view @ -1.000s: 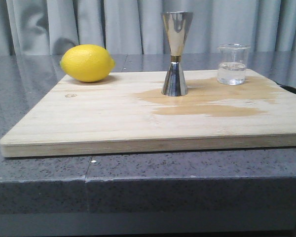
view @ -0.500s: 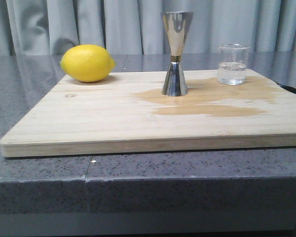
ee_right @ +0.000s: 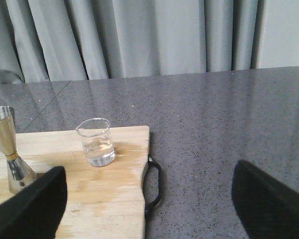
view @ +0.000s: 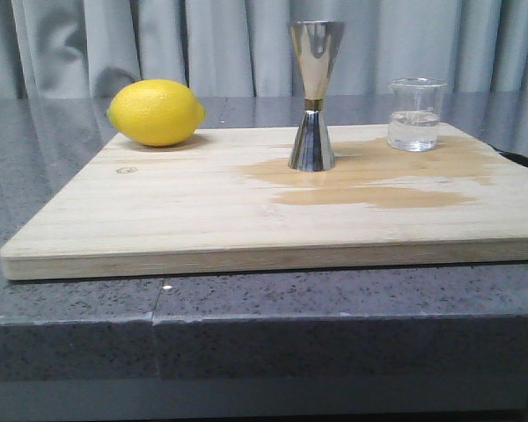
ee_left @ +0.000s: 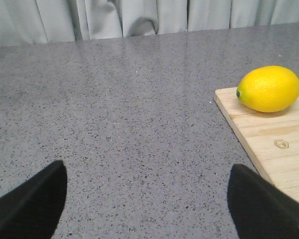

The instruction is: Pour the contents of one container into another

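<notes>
A small clear glass beaker point(view: 415, 115) with some clear liquid stands upright at the back right of a wooden board point(view: 185, 211). It also shows in the right wrist view as the beaker point(ee_right: 96, 143). The shiny steel jigger point(view: 313, 95) with a gold band stands upright left of it, and the jigger point(ee_right: 10, 149) shows in the right wrist view too. Neither arm appears in the front view. My left gripper point(ee_left: 147, 199) is open over bare counter, left of the board. My right gripper point(ee_right: 149, 204) is open over the board's right edge, well short of the beaker.
A yellow lemon point(view: 156, 112) lies at the board's back left; the lemon point(ee_left: 269, 88) shows in the left wrist view. Darker wet patches point(view: 370, 180) stain the wood around the jigger and beaker. A black handle point(ee_right: 154, 186) sticks out from the board's right side. Grey curtains hang behind the speckled counter point(view: 70, 308).
</notes>
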### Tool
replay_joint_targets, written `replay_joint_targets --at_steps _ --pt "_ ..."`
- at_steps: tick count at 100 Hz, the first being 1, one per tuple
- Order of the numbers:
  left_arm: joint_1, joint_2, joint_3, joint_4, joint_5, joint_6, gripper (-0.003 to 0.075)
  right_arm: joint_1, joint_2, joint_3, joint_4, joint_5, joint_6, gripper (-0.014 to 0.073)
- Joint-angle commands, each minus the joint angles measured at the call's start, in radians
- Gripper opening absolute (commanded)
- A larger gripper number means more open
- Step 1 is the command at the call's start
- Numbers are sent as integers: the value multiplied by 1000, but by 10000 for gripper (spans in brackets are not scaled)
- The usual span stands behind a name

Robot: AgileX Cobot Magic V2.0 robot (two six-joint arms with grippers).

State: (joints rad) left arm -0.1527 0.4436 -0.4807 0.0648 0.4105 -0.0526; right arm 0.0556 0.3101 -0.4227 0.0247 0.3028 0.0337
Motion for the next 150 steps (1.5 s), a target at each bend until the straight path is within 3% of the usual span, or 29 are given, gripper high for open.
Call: replay_joint_targets --at_steps 1,46,71,91,106,135,150 --pt "2 12 -36 3 -81 -8 618 -7 20 -37 1 -74 -4 614" --pt "2 18 -44 -42 -69 -8 618 -7 25 -51 33 -25 -4 614" --pt "-2 149 -213 -45 221 25 618 -7 154 -186 38 152 -4 614" --pt "-9 325 -349 -162 403 172 618 -7 303 -279 38 234 -4 614" --pt "-9 431 -380 -421 414 405 618 -7 370 -283 38 238 -5 614" --pt "-9 642 -380 -1181 436 1138 618 -7 398 -283 38 227 -7 613" --pt "-26 759 -380 -1476 502 1481 618 -7 398 -283 38 216 -7 613"
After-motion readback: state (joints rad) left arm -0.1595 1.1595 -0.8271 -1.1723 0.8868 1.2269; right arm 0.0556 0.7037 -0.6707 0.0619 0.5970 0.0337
